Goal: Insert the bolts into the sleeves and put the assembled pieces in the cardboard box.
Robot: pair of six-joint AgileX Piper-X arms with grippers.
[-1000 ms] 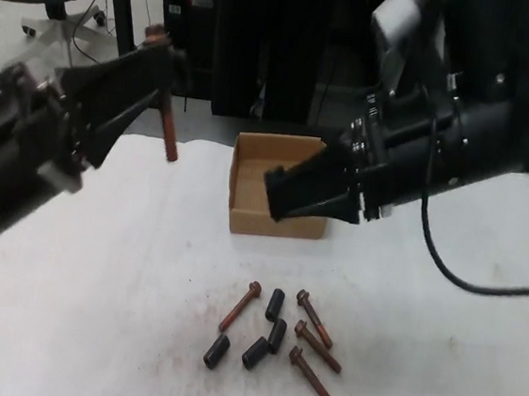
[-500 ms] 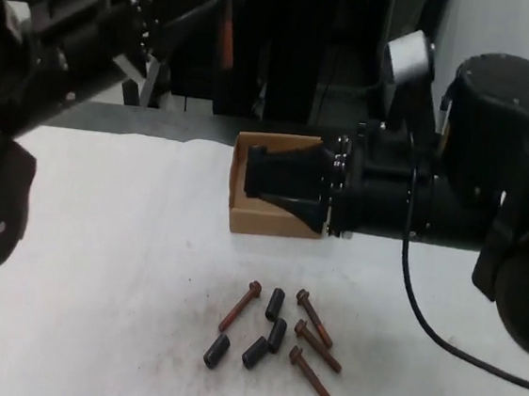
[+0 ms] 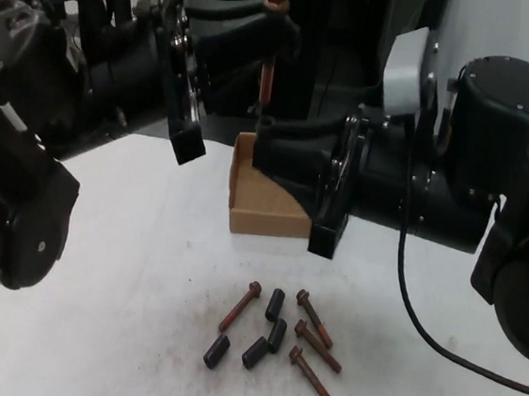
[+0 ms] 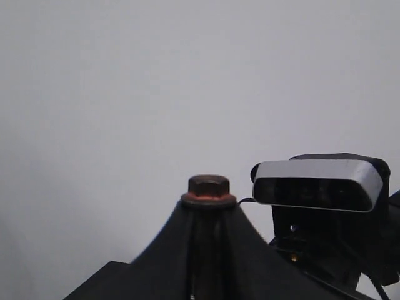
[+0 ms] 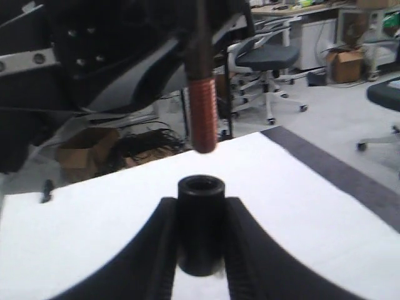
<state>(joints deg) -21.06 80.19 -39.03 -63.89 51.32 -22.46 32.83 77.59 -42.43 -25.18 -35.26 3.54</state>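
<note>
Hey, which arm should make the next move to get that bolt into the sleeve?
Left, probably. The left jaws hold the bolt upright, tip just above the open end of the sleeve, which the right jaws hold below; lowering the bolt should start insertion.

high view looks down over the bench (image 3: 123, 287); both wrist views (close up) share the bolt (image 5: 203, 115).

Bolt (image 5: 202, 119) just above sleeve (image 5: 200, 215)
</note>
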